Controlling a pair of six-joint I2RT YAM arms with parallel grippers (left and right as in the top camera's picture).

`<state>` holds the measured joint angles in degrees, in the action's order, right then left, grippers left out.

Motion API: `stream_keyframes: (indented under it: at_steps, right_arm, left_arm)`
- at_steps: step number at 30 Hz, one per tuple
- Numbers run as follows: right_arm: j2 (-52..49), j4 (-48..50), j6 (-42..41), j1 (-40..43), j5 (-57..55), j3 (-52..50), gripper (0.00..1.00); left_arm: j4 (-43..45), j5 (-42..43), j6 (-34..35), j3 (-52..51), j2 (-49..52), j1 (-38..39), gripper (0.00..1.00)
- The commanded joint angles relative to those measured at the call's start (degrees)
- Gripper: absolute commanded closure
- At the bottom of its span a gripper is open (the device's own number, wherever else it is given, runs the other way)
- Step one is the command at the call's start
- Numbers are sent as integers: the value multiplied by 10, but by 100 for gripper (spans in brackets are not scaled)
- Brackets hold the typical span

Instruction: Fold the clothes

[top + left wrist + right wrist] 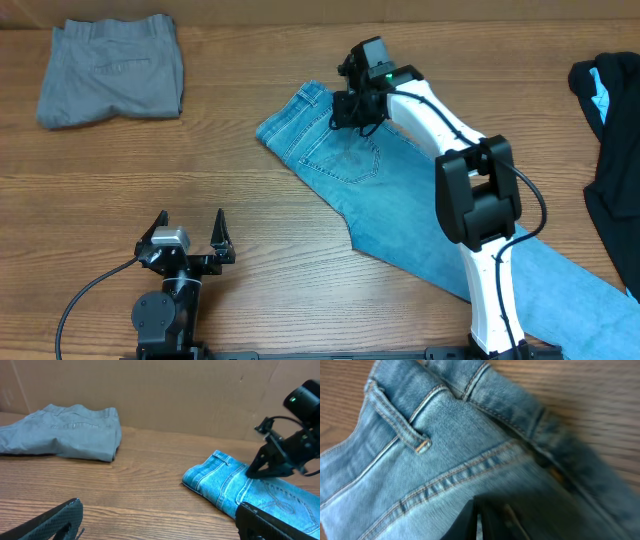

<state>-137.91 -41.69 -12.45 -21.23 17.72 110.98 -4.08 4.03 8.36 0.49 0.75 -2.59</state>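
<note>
The light blue denim jeans (400, 200) lie flat across the table, waist at the upper left and legs running to the lower right. My right gripper (348, 112) is at the waist, by a back pocket. In the right wrist view its fingers (479, 520) are pressed together on the denim (420, 475) just below the waistband and a belt loop. The left wrist view shows its tip (250, 472) touching the jeans (235, 485). My left gripper (190, 235) is open and empty over bare wood at the front left, its fingers (157, 510) wide apart.
Folded grey trousers (110, 70) lie at the back left, also in the left wrist view (65, 435). A black garment with bright blue trim (615, 150) lies at the right edge. A cardboard wall (200, 390) stands behind the table.
</note>
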Motion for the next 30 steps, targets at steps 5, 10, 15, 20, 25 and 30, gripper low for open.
stream_keyframes:
  at_steps: [5, 10, 15, 20, 25, 30]
  right_arm:
    - [-24, 19, 10, -77, 49, 0, 96]
    - [-24, 18, 54, -143, 8, 5, 96]
    - [-11, 3, 47, -156, -27, 28, 96]
    - [20, -60, 26, -119, -52, 78, 92]
    - [58, -169, -50, -41, -105, 135, 82]
    - [116, -233, -100, 47, -125, 150, 72]
  left_arm:
    - [0, 4, -6, -2, -5, 5, 0]
    - [0, 4, -6, -2, -5, 5, 0]
    - [0, 4, -6, -2, -5, 5, 0]
    - [0, 4, -6, -2, -5, 5, 0]
    - [0, 4, -6, -2, -5, 5, 0]
    - [0, 4, -6, -2, -5, 5, 0]
